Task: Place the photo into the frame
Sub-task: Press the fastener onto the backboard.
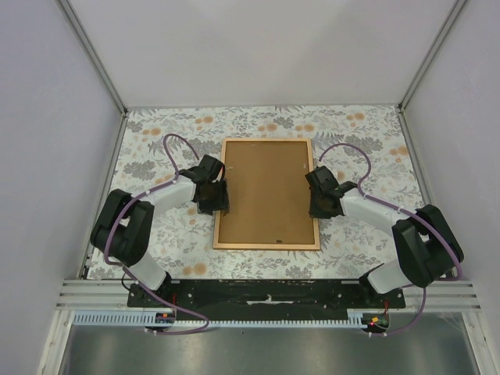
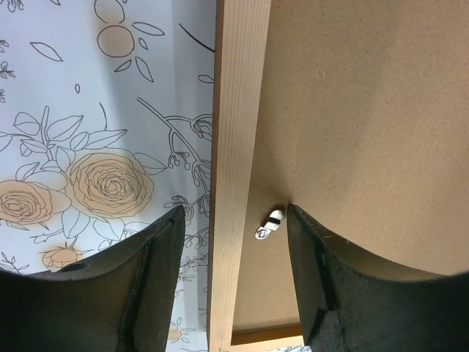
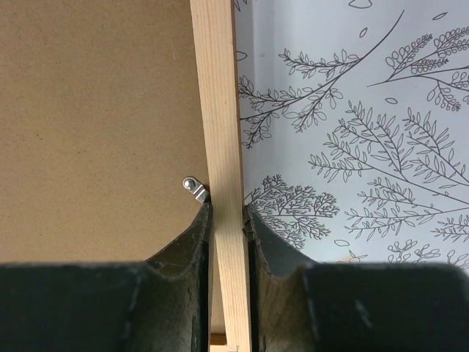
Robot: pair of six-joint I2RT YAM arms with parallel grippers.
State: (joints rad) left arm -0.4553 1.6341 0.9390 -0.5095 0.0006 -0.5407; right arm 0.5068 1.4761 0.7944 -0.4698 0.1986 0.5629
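Our left claw (image 2: pixel 234 214) stands apart, straddling the left rail of the frame (image 1: pixel 266 246). One finger (image 2: pixel 157 257) is outside that rail over the flowered cloth, the other is inside it over the brown backing board (image 1: pixel 266 191), and there is a gap on either side of the wood. Our right claw (image 3: pixel 227 210) is clamped on the frame's right rail, both fingers pressed to the wood. A small metal tab (image 2: pixel 269 224) sits on the board just inside the frame's left rail, beside the left claw's inner finger. A second tab (image 3: pixel 194 185) sits just inside the right rail, at the tip of the right claw's inner finger. Both claws meet the frame along its long sides, nearer the end closest to us, and point down at it. The left arm (image 1: pixel 148 207) and the right arm (image 1: pixel 383 211) are each folded at an elbow thrown outward from the frame, with forearms angling in toward it and a purple cable looping over each wrist. The frame lies flat, back side up, in the middle of the surface (image 1: pixel 156 148), with the board filling its opening. We cannot tell whether the photo lies under the board. We count two arms, two claws, one frame, one board and at least three tabs.
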